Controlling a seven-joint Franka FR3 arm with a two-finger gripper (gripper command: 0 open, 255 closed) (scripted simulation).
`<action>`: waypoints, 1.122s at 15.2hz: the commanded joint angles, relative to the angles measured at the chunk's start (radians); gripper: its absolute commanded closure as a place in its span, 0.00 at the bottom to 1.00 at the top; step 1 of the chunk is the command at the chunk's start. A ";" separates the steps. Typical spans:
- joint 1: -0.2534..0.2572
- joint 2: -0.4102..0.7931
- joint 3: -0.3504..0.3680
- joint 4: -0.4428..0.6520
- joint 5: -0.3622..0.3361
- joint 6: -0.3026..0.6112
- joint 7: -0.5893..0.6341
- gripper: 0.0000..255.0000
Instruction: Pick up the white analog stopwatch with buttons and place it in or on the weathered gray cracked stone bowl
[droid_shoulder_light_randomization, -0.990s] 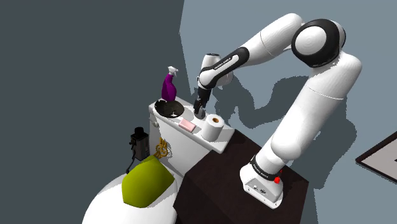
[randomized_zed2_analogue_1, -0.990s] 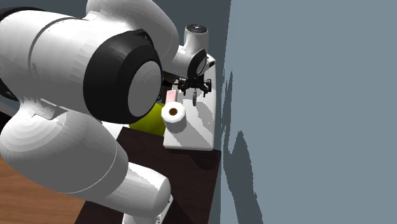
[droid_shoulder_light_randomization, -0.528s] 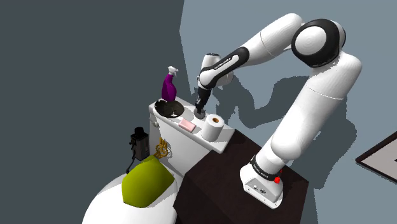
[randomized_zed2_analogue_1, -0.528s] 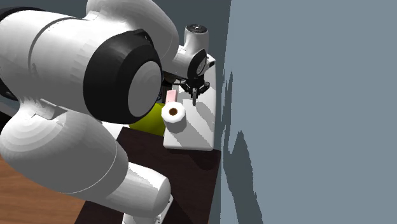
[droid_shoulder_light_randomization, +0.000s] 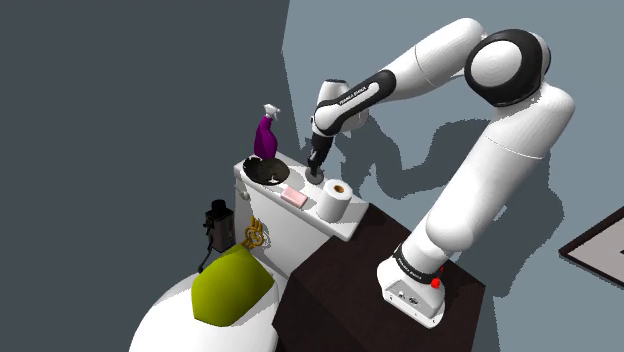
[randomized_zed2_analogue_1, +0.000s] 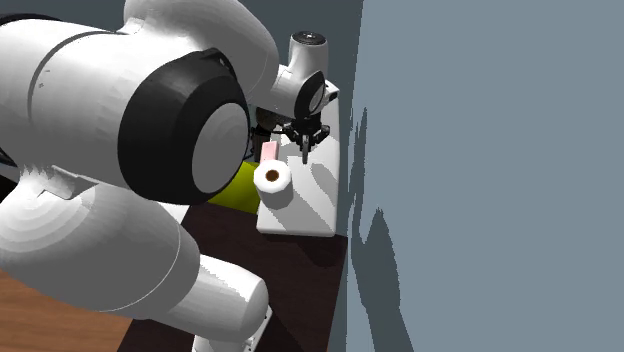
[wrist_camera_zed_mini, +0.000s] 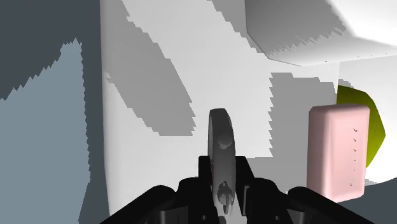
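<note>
Clasping grey stopwatch (wrist_camera_zed_mini: 221, 137) edge-on in hand (wrist_camera_zed_mini: 224, 173).

A white cistern lid (droid_shoulder_light_randomization: 312, 214) (randomized_zed2_analogue_1: 300, 210) (wrist_camera_zed_mini: 159, 76) is carrying everything, running lengthwise along the blue-grey wall. At its far end a dark bowl (droid_shoulder_light_randomization: 268, 172) is sitting, and a purple spray bottle (droid_shoulder_light_randomization: 264, 135) is standing upright just behind it at the far corner. A flat pink soap bar (droid_shoulder_light_randomization: 295, 197) (randomized_zed2_analogue_1: 269, 150) (wrist_camera_zed_mini: 337, 153) is lying along the edge away from the wall, around the middle. A white paper roll (droid_shoulder_light_randomization: 333, 200) (randomized_zed2_analogue_1: 272, 178) is standing on end just beside it, towards the end by the stand. Between the soap and the wall-side edge, the claw (droid_shoulder_light_randomization: 314, 180) (wrist_camera_zed_mini: 226, 175) is clasping a grey stopwatch (wrist_camera_zed_mini: 221, 146) on its edge low over the lid; whether it is touching the lid cannot be told.
</note>
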 joint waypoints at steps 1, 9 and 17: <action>0.000 -0.025 -0.001 0.003 -0.005 -0.029 0.003 1.00; 0.000 -0.108 -0.001 0.033 -0.017 -0.140 0.012 1.00; 0.000 -0.176 0.000 0.077 -0.025 -0.252 0.019 1.00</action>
